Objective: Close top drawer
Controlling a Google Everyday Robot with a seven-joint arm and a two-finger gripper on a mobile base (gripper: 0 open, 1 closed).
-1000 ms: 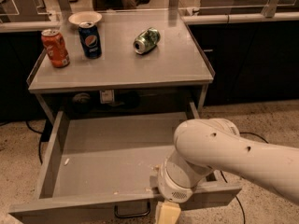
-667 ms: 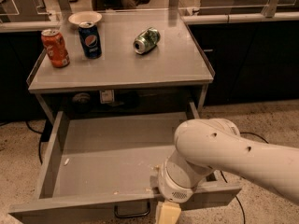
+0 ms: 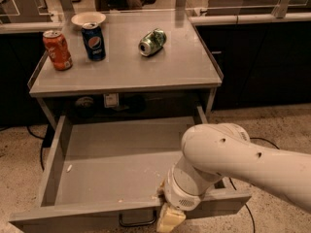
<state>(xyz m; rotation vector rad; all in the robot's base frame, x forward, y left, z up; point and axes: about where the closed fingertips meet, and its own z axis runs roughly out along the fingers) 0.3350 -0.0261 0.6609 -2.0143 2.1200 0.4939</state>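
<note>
While the top drawer (image 3: 112, 161) stands pulled far out beneath the worktop (image 3: 184, 67), the gripper (image 3: 170, 219) hangs against its front edge, just right of the dark handle (image 3: 137, 222). How wide the gripper is open cannot be told. A few pale crumbs (image 3: 69, 168) lie inside the drawer. A white bowl (image 3: 88, 19) sits at the worktop's back left corner.
</note>
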